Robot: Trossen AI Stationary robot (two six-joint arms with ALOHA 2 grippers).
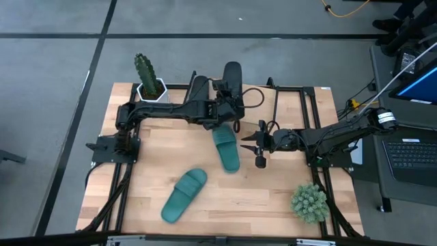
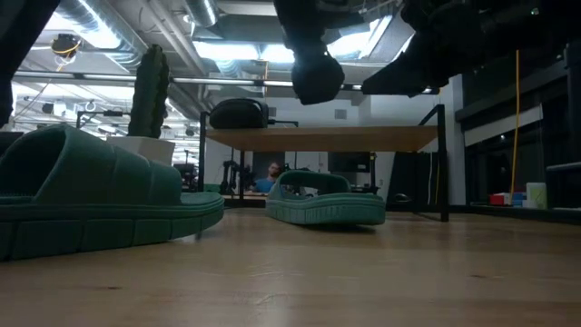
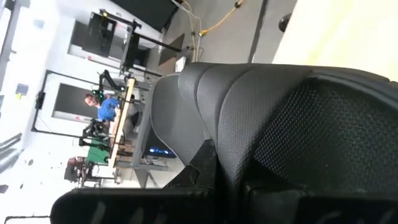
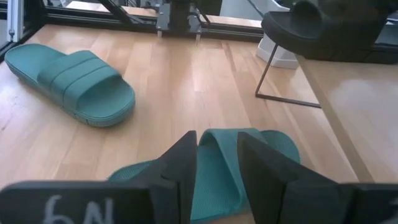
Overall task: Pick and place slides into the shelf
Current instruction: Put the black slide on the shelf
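Your left gripper (image 1: 229, 102) is clamped on a black rubber slide (image 1: 232, 76) over the far end of the low wooden shelf (image 4: 348, 102), sole just above the board. Your right gripper (image 4: 216, 163) hangs partway open well above the desk, to the right of one teal green rubber slide (image 1: 226, 147) near the middle, fingers pointing toward it. The second teal slide (image 1: 184, 195) lies near the front, well apart.

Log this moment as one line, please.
left gripper: shut on black slide, over shelf | right gripper: part open, to the right of teal slide
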